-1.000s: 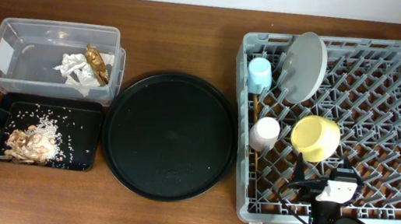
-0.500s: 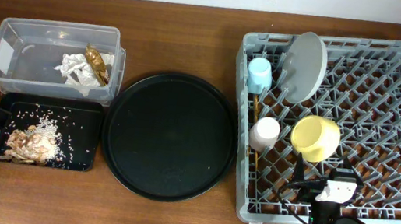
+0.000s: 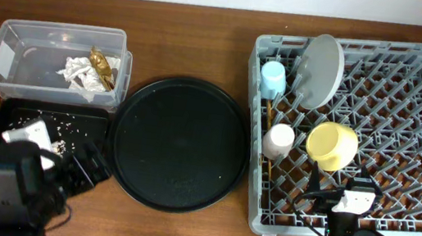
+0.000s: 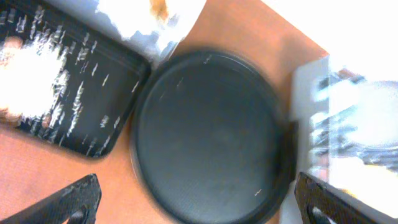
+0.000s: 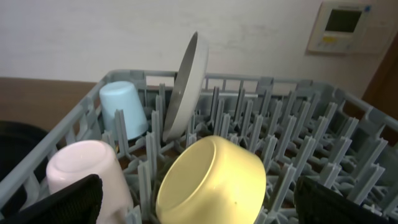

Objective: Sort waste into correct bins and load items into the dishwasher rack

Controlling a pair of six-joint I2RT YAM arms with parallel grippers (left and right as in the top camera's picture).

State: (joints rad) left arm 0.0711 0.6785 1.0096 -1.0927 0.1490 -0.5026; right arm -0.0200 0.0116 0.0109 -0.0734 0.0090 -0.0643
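Observation:
The grey dishwasher rack (image 3: 409, 121) holds the light-blue cup (image 3: 273, 79), pink cup (image 3: 279, 140), grey-green plate (image 3: 323, 70) on edge, yellow bowl (image 3: 333, 145) and chopsticks (image 3: 268, 169). The clear tub (image 3: 3, 64) holds the white napkin (image 3: 77, 73) and brown-gold wrapper (image 3: 101, 65). My left gripper (image 3: 86, 168) is open and empty over the shallow black tray (image 3: 78, 120). My arm hides most of the food scraps there; they show blurred in the left wrist view (image 4: 25, 68). My right gripper (image 3: 341, 190) is open and empty at the rack's front edge, facing the bowl (image 5: 211, 183).
A large round black tray (image 3: 178, 142) lies between the bins and the rack and takes up the middle of the left wrist view (image 4: 211, 137). The tub and shallow tray sit close together at the left. Bare wooden table runs along the back.
My left arm has swung in from the table's far left edge over the shallow black tray, covering the food scraps. The right arm and the rack's contents have not moved.

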